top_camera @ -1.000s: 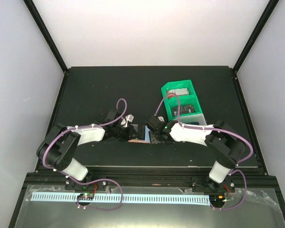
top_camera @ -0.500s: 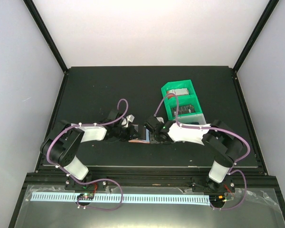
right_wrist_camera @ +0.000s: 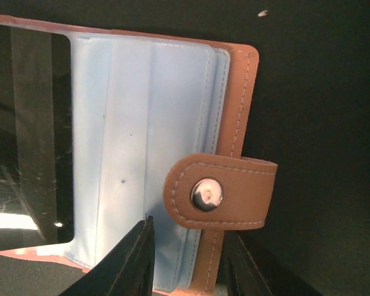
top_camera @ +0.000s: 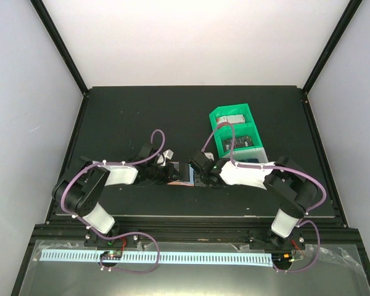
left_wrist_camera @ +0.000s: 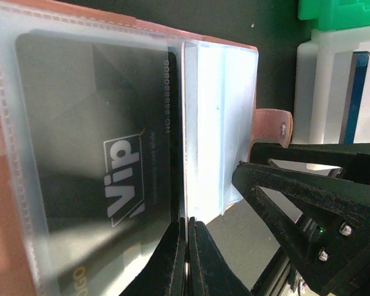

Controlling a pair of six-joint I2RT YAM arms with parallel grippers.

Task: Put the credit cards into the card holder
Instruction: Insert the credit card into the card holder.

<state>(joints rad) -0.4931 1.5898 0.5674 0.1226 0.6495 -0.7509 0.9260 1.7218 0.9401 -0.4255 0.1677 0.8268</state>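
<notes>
The salmon-orange card holder [top_camera: 182,174] lies open on the black table between my two grippers. Its clear plastic sleeves [left_wrist_camera: 216,123] fan out, and a dark "VIP" credit card [left_wrist_camera: 98,166] sits inside one sleeve. My left gripper [left_wrist_camera: 187,229] is shut on the edge of a clear sleeve page. In the right wrist view the snap tab [right_wrist_camera: 208,194] folds over the sleeves, with the dark card [right_wrist_camera: 24,135] at the left. My right gripper [right_wrist_camera: 188,265] straddles the holder's tab edge with its fingers apart. A blue credit card [left_wrist_camera: 354,86] stands in a white bin.
A green compartment tray [top_camera: 233,131] holding more cards stands behind the right arm, with a white bin [top_camera: 254,159] joined to its near side. The right arm's black gripper body [left_wrist_camera: 308,197] sits close beside the left fingers. Black frame rails edge the table.
My right gripper's fingers have drawn closer together around the holder's tab edge. The left arm has shifted slightly, still pinching the sleeve. The holder stays in place.
</notes>
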